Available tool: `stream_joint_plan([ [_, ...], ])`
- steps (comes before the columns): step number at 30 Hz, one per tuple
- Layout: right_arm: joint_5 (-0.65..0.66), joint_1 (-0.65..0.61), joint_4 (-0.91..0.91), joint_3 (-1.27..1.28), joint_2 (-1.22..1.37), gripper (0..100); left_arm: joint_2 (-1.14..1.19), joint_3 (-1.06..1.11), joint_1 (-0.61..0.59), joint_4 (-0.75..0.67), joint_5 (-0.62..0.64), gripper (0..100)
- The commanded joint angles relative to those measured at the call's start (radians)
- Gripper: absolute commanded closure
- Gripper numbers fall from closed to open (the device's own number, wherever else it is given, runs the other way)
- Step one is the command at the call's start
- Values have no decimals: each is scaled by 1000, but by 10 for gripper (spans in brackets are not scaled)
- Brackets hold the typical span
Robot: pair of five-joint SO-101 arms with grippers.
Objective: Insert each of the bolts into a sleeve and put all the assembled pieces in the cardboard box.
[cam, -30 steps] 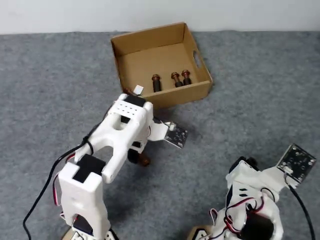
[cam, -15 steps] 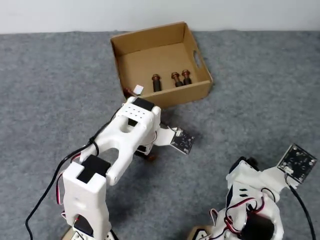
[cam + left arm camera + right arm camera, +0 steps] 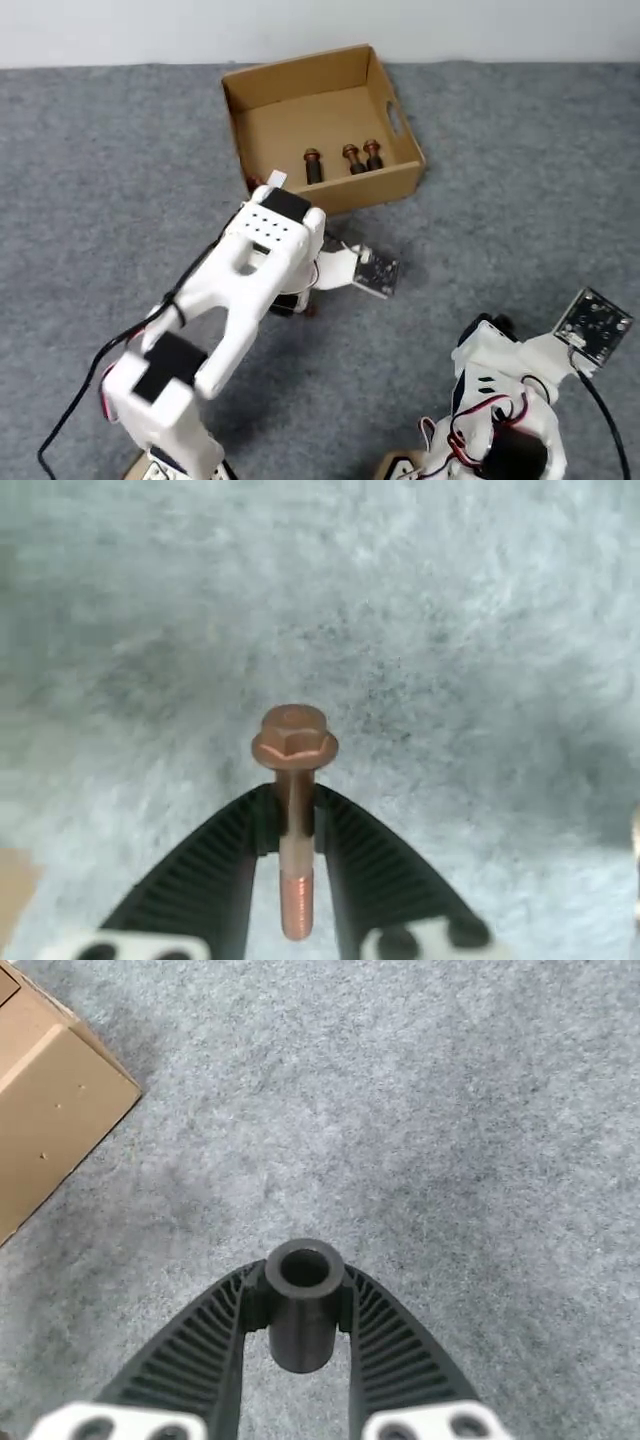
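Left gripper (image 3: 290, 815) pinches a copper hex-head bolt (image 3: 293, 742) mid-shank. Right gripper (image 3: 303, 1295) clamps a black cylindrical sleeve (image 3: 303, 1335), bore exposed for insertion.

I see a grey felt carpet (image 3: 540, 170) covering the work surface, mottled and evenly lit. It runs straight up to the white wall (image 3: 320, 30), a plain bright strip.

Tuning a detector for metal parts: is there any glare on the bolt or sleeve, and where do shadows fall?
Left wrist view: the bolt, held by the left gripper, has a soft sheen, no hard glare. Right wrist view: the sleeve in the right gripper is matte, bore dark; shadow darkens the carpet beside the cardboard box. High view: light is even.
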Motion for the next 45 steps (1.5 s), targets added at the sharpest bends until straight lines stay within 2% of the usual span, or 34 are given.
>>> stream_joint_plan([
  [1, 11, -68, -19, -23, 4, 991, -167, -7, 8, 21, 143, 992],
  [12, 12, -183, -18, -26, -84, 991, -589, 271, 6, 0, 480, 992],
  [19, 12, -243, -19, -32, -76, 991, -919, 539, -2, -193, 740, 988],
  [25, 12, -312, -22, -32, -76, 991, -1083, 691, -2, -393, 887, 988],
  [30, 12, -487, -25, -32, -73, 991, -1135, 756, -2, -522, 907, 992],
  [32, 14, -556, -27, -32, -71, 991, -1163, 765, -3, -582, 959, 992],
  [39, 190, -682, -108, 11, -74, 991, -1327, 786, 6, -790, 1475, 993],
  [41, 249, -723, -142, 23, -73, 991, -1373, 812, 6, -835, 1511, 993],
  [45, 362, -819, -191, 40, -71, 991, -1485, 880, 6, -919, 1494, 993],
])
